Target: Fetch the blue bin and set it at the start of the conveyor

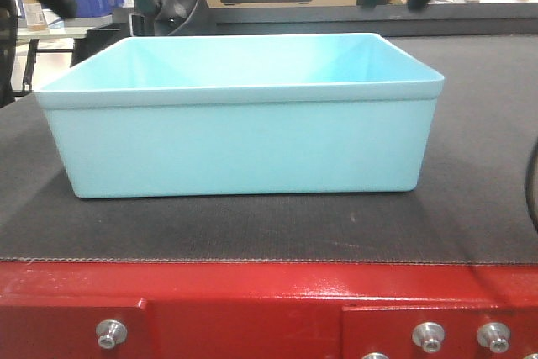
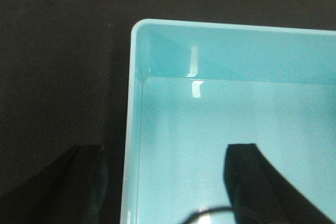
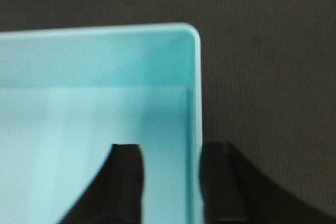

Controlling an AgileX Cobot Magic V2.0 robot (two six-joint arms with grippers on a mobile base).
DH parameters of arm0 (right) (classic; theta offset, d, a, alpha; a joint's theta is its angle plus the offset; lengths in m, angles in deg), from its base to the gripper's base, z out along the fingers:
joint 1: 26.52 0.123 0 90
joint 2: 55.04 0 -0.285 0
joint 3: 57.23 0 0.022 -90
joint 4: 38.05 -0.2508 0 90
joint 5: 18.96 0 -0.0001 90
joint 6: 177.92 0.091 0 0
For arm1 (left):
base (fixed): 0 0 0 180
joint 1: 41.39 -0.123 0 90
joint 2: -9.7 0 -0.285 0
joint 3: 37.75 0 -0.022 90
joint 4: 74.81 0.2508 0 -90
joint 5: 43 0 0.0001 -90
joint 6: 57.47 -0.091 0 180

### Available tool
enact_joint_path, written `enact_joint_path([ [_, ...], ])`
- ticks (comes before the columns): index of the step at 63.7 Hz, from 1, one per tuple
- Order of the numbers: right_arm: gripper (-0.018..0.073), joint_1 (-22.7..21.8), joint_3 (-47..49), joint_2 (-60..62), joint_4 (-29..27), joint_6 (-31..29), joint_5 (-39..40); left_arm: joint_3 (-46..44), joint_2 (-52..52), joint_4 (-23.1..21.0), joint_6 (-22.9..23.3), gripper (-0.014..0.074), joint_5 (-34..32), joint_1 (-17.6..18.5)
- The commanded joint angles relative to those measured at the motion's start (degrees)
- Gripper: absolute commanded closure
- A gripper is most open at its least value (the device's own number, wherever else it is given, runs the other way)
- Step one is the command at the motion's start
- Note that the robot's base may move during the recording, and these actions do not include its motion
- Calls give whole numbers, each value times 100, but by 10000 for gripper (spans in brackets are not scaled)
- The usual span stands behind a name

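Jaws: both pairs stand apart, one finger inside the tub and one outside, not squeezing.
Left gripper [image 2: 165,182]: over the bin's left wall.
Right gripper [image 3: 170,182]: over the bin's right wall.
Blue bin [image 1: 239,145]: upright, sitting flat on the belt.
Conveyor start [image 1: 471,208]: dark belt under the bin, with a red frame [image 1: 252,308] and silver bolts [image 1: 429,335] in front.

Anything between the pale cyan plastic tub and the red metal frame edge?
No, only bare dark textured belt lies between the pale cyan plastic tub and the red metal frame, per the front-facing view.
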Motion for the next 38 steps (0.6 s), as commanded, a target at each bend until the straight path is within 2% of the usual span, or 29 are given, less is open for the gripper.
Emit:
enact_joint_path([
  [1, 559, -19, 89, 264, 40, -51, 74, -89, -224, 22, 21, 386, 153, -16],
  [8, 721, -19, 89, 463, 40, -61, 83, -89, -409, -77, -141, 651, 277, -3],
  [10, 723, -19, 89, 503, 40, -95, 83, -89, -463, -148, -278, 708, 298, -3],
  [16, 717, -19, 89, 613, 40, -480, 83, -89, -569, -605, -1102, 706, 280, -3],
  [20, 717, -7, 89, 652, 40, -878, 73, -89, -645, -1141, -1903, 706, 246, -3],
  [24, 718, 23, 53, 706, 29, -1367, 159, -89, -712, -1832, -2828, 706, 142, -3],
  [30, 718, 118, -168, 880, -117, -2020, 601, 69, -804, -2844, -3876, 706, -226, -3],
  [35, 718, 189, -529, 1097, -117, -2112, 1065, 404, -957, -3590, -4358, 706, -750, -3],
  [38, 718, 200, -789, 1229, -117, -2112, 1328, 636, -1068, -3819, -4389, 706, -1017, -3],
])
